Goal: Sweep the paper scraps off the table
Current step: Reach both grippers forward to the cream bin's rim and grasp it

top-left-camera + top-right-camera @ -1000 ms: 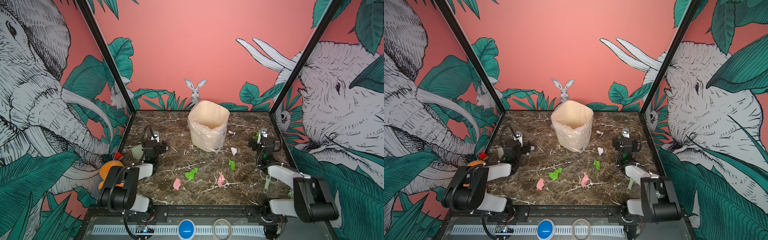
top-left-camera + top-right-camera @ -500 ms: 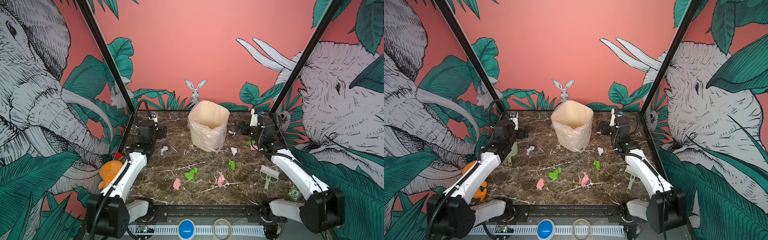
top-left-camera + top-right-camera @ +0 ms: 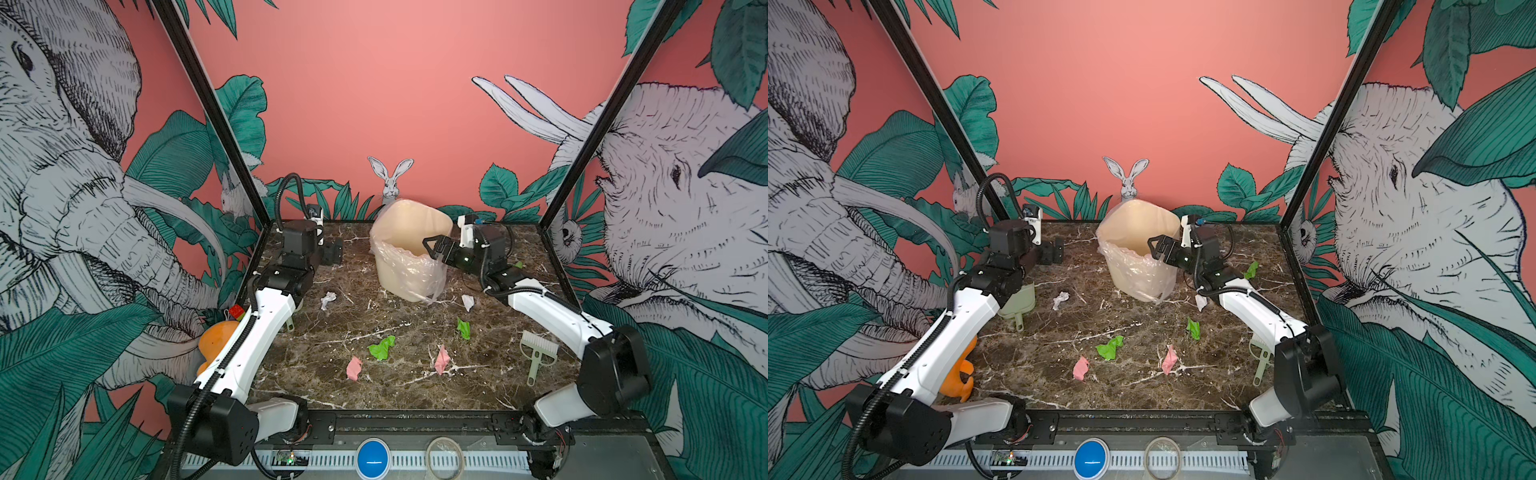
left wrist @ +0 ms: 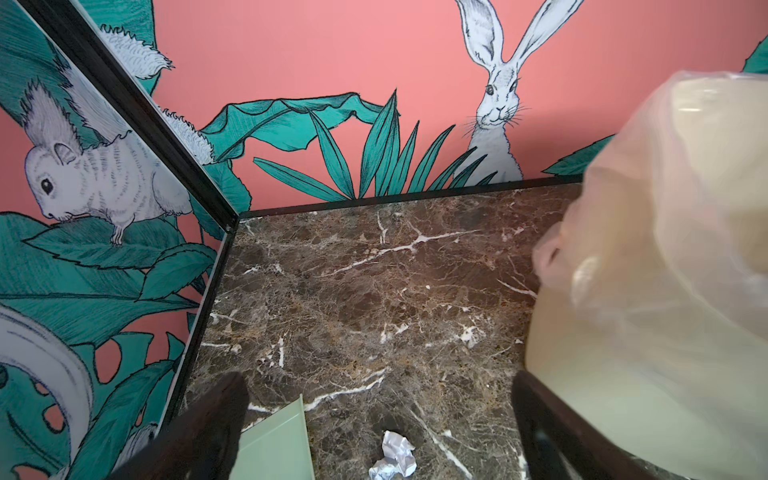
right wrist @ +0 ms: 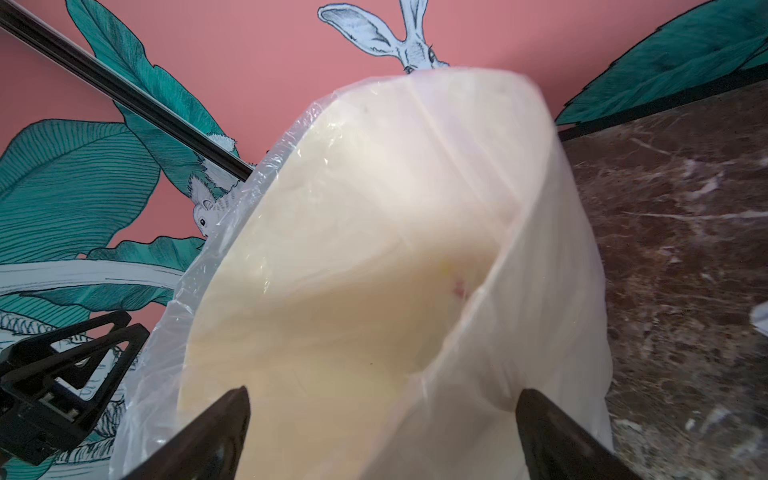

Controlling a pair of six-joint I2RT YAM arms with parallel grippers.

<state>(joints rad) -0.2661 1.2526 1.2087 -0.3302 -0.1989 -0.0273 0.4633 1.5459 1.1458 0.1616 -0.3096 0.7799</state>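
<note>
1. The left gripper (image 4: 379,376) had its jaws spread wide, and its two dark fingers (image 4: 208,428) framed a stretch of the bench (image 4: 353,291), brown marble with white veins.
2. A crumpled white paper scrap (image 4: 392,455) lay on the bench between the fingers, touching neither.
3. A pale green dustpan (image 4: 278,440) lay just beside the scrap, next to one finger.
4. A cream bin (image 4: 552,340) under a clear plastic liner (image 4: 665,187) stood by the other finger, well apart from the bench's corner (image 4: 235,218).
5. Coral walls (image 4: 291,50) with a drawn rabbit (image 4: 498,95) and squirrel (image 4: 95,174) rose from the bench's black-framed edges.

Extended forward: left arm (image 3: 266,328), right arm (image 3: 552,316); left pincer (image 3: 335,251), right pincer (image 3: 432,248) spread wide, seemingly empty.
</note>
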